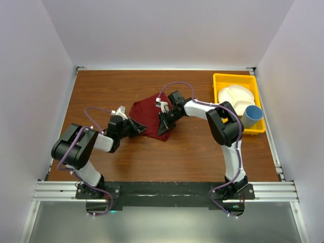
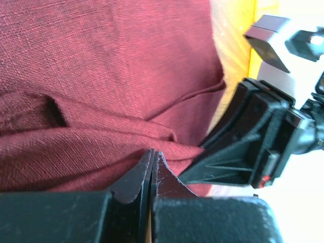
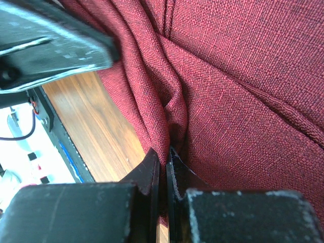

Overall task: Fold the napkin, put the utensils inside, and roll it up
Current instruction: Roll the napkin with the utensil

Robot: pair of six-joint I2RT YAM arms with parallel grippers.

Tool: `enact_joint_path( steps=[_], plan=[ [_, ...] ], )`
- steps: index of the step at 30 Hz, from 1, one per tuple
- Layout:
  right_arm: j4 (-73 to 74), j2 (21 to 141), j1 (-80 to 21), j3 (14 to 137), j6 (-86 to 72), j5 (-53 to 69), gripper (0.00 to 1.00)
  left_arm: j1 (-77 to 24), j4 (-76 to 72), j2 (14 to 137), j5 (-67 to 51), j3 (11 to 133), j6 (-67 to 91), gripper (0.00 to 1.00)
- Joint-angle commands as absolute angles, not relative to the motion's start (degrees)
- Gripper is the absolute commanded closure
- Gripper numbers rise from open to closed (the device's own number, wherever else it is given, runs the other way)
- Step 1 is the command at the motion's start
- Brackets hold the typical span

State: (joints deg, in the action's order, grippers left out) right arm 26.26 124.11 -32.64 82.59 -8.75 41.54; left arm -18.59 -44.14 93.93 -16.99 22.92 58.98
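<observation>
Top view: dark red plain cloth napkin (image 1: 147, 117) sits mid-frame on the brown wooden table (image 1: 192, 152), folded into a rough four-sided shape with a broad lower edge. Left gripper (image 1: 134, 126) is at its left edge, right gripper (image 1: 165, 123) at its lower right corner. Yellow plastic tray (image 1: 223, 80) at upper right holds a white divided plate (image 1: 234, 96) and a blue cup (image 1: 252, 115).

Left wrist view: napkin fills left and centre, with a coarse weave and overlapping layers with diagonal fold edges. Left gripper fingers are pressed together at bottom centre, against a fold. Can't tell if cloth is caught between them.

Right wrist view: napkin covers centre and right. Its creases converge into the right gripper's closed tips at bottom centre, which pinch a gathered fold. Table wood shows at left.
</observation>
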Motion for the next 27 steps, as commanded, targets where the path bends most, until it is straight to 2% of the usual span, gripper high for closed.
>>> enact_joint_path(
  steps=[1, 9, 13, 17, 21, 24, 25, 27],
  plan=[
    [33.0, 129.6, -33.6, 78.6, -4.1, 24.3, 1.0, -19.0, -41.2, 97.1, -13.3, 25.7, 60.0, 1.0],
    [34.1, 128.3, -33.6, 79.9, -3.5, 24.1, 1.0, -19.0, -19.2, 105.5, -8.7, 33.4, 56.1, 1.0],
    [35.9, 126.0, -33.7, 80.7, -3.3, 23.6, 0.99, -19.0, -18.2, 107.7, -9.0, 32.6, 55.5, 1.0],
    [37.8, 123.1, -33.6, 81.7, -3.2, 23.3, 0.91, -19.0, -19.6, 109.0, -9.2, 31.3, 55.2, 1.0],
    [40.3, 120.8, -33.6, 82.5, -2.5, 19.6, 0.72, -19.0, -20.0, 110.4, -9.4, 31.0, 55.2, 1.0],
    [41.2, 116.6, -33.7, 82.7, -2.1, 15.8, 0.61, -19.0, -19.8, 110.5, -9.5, 31.3, 54.9, 1.0],
    [41.2, 115.5, -33.8, 82.8, -1.9, 12.3, 0.52, -19.0, -19.5, 110.5, -9.5, 31.4, 54.9, 1.0],
    [41.1, 112.2, -34.4, 83.4, -1.0, 9.8, 0.46, -19.0, -18.7, 110.5, -9.6, 32.0, 54.6, 1.0]
  ],
)
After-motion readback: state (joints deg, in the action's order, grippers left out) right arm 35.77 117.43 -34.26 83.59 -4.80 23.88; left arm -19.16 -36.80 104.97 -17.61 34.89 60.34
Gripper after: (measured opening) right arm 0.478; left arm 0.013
